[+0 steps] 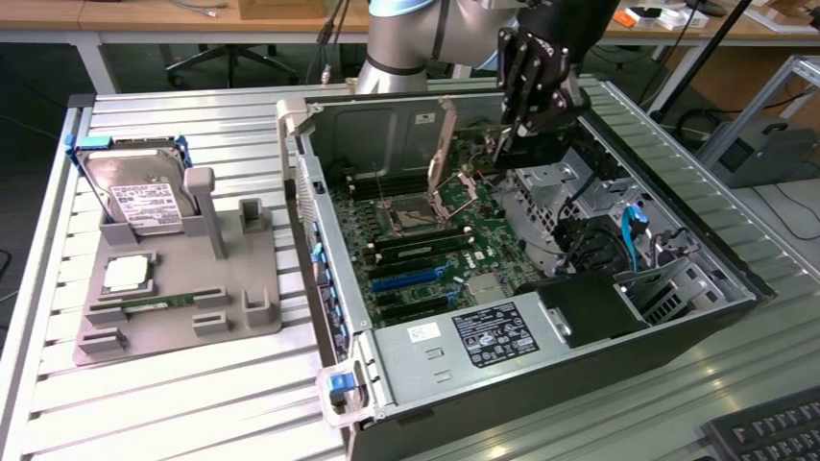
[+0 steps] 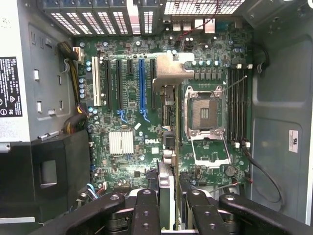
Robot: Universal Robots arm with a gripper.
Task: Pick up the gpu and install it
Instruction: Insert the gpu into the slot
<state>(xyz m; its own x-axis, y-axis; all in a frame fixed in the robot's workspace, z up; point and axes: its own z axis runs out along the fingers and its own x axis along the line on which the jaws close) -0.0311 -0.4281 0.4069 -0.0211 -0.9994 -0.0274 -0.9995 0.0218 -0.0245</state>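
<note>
The fingers [image 2: 146, 210] were clamped on the gpu [image 2: 165, 186], which hung edge-down inside the open computer case [image 1: 372, 134], above the motherboard [image 1: 481, 235]. In the exterior view its long axis ran 3 to 9 o'clock, with the bracket [image 1: 447, 144] at the 9 o'clock end. The expansion slots [image 1: 410, 279] lay toward 7 o'clock from the fingers, roughly parallel to the card.

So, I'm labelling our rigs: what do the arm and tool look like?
The arm is a silver-grey round tube with a pale blue ring at its joint. The tool is black and blocky, and its black fingers are studded with round bolt heads.
</note>
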